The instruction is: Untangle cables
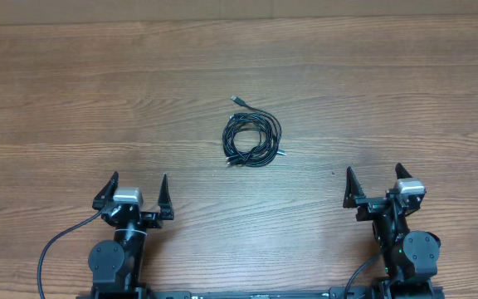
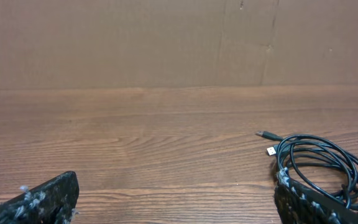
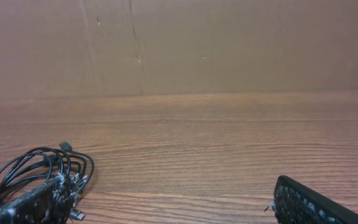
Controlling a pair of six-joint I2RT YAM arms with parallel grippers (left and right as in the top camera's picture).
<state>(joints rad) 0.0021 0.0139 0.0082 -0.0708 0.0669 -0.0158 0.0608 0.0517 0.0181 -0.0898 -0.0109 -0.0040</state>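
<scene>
The cables (image 1: 252,135) lie as one coiled bundle of thin black cord at the table's middle, with a plug end sticking out toward the back. The bundle also shows at the right of the left wrist view (image 2: 319,163) and at the left of the right wrist view (image 3: 39,171). My left gripper (image 1: 133,196) is open and empty near the front left, well short of the bundle. My right gripper (image 1: 375,184) is open and empty near the front right. In each wrist view one finger partly hides the bundle's near edge.
The wooden table (image 1: 98,100) ends at a brown cardboard wall (image 2: 166,37) behind. A thicker black arm cable (image 1: 52,249) loops beside the left arm's base.
</scene>
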